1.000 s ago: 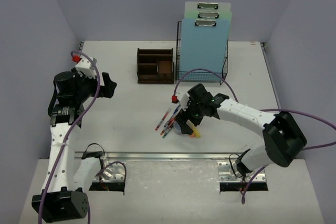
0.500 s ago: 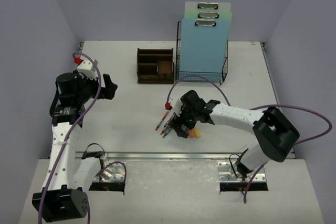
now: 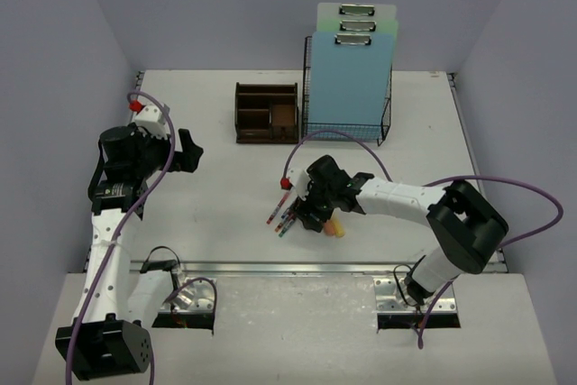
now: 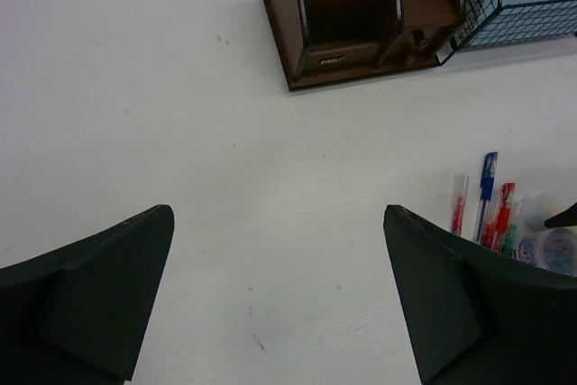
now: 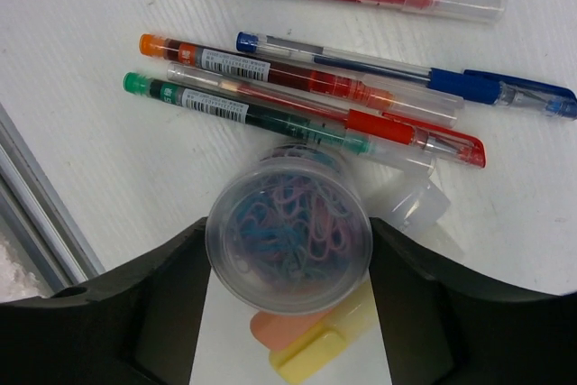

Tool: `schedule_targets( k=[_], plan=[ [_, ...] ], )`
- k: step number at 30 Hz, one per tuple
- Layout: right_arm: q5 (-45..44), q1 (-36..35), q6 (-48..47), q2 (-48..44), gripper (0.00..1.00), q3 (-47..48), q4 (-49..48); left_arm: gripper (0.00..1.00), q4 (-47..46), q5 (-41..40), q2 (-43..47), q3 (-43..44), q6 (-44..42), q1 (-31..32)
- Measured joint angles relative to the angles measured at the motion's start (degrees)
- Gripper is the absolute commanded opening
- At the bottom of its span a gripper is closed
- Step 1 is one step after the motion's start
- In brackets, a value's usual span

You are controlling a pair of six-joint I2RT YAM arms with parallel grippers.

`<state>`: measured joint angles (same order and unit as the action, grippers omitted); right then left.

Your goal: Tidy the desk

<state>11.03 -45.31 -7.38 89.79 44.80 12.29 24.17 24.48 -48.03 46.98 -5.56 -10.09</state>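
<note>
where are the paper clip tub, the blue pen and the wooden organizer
paper clip tub [image 5: 288,236], right wrist view, middle of its clear top
blue pen [image 5: 464,85], right wrist view, on its blue cap
wooden organizer [image 3: 267,114], top external view, on its middle compartments

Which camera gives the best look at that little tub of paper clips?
Right wrist view: it looks straight down into the clear tub of paper clips. Left wrist view catches only a sliver at its right edge; in the top view the right gripper covers it.
</note>
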Motion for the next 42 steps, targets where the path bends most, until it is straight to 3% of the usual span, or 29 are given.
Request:
schedule_targets(
  k=[7, 15, 23, 35, 42],
  plan=[
    [0.3, -0.2, -0.9, 0.0, 0.38, 0.0, 0.1, 1.00, -0.2, 0.1, 0.0, -0.2, 0.0, 0.0],
    [1.7, -0.2, -2.8, -2.9, 0.31, 5.1, 8.9, 1.00, -0.5, 0.2, 0.0, -0.2, 0.0, 0.0],
    [2.3, 0.7, -8.4, -3.4, 0.26, 25.7, 13.6, 1.00, -1.2, 0.6, 0.0, -0.3, 0.0, 0.0],
    [-0.6, 7.5, -13.4, 20.2, 0.20, 54.8, 13.0, 1.00, -2.7, 0.9, 0.0, -1.5, 0.3, 0.0],
    [-2.0, 11.0, -15.3, 28.7, 0.20, 60.5, 14.6, 1.00, -3.8, 1.1, 0.0, -4.0, 1.1, 0.0]
  ],
)
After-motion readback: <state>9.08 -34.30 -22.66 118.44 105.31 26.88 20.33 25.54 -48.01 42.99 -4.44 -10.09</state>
